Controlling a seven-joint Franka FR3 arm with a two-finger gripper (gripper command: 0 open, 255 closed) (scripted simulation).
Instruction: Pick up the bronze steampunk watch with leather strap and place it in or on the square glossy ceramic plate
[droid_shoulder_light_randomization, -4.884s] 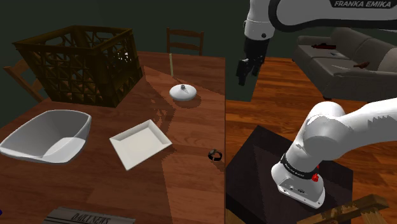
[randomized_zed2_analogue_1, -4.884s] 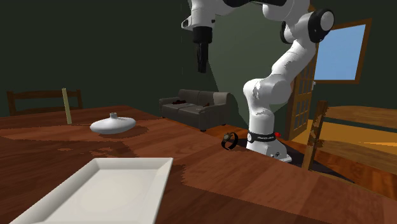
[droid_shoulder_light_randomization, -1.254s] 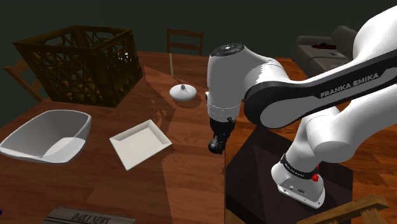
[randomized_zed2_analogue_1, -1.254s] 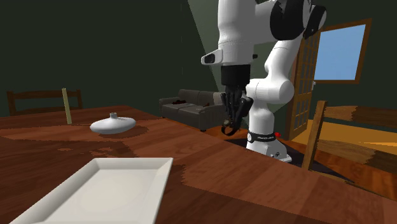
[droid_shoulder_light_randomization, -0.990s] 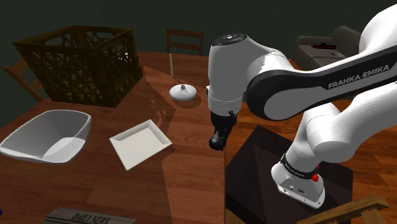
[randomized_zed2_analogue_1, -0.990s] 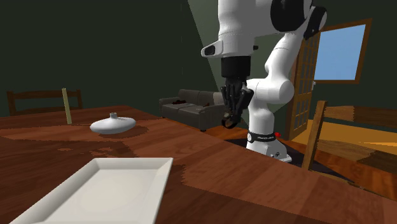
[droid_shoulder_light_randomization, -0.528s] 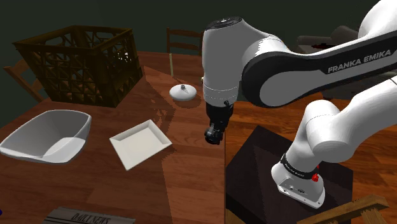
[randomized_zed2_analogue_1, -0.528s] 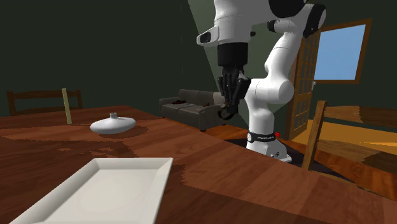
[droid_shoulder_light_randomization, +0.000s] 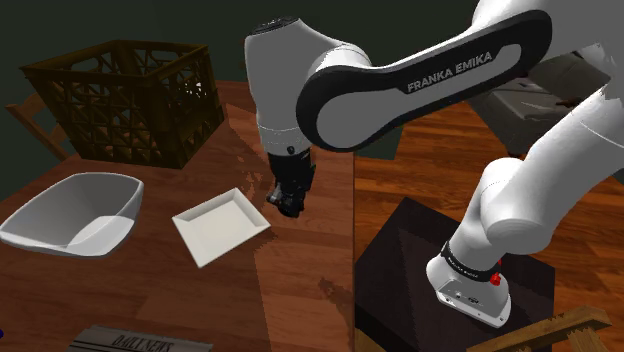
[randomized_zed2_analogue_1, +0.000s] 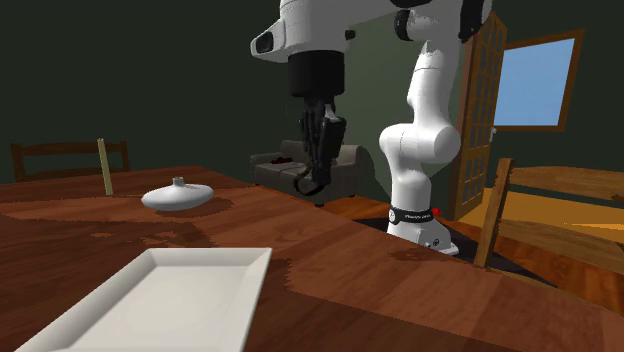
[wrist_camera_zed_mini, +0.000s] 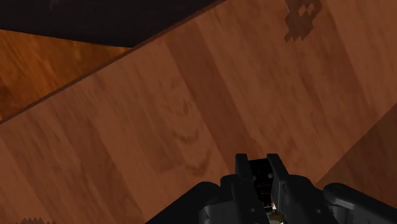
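The watch, a small dark loop, hangs clamped between the narrowed fingers of the pincer, raised above the wooden table. In the shoulder view, the white square plate lies at its eight o'clock.

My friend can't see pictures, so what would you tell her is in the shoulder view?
The white robot arm's black gripper holds a small dark watch in the air above the wooden table, just beside a white square plate. A white bowl and a dark crate sit farther along the table.
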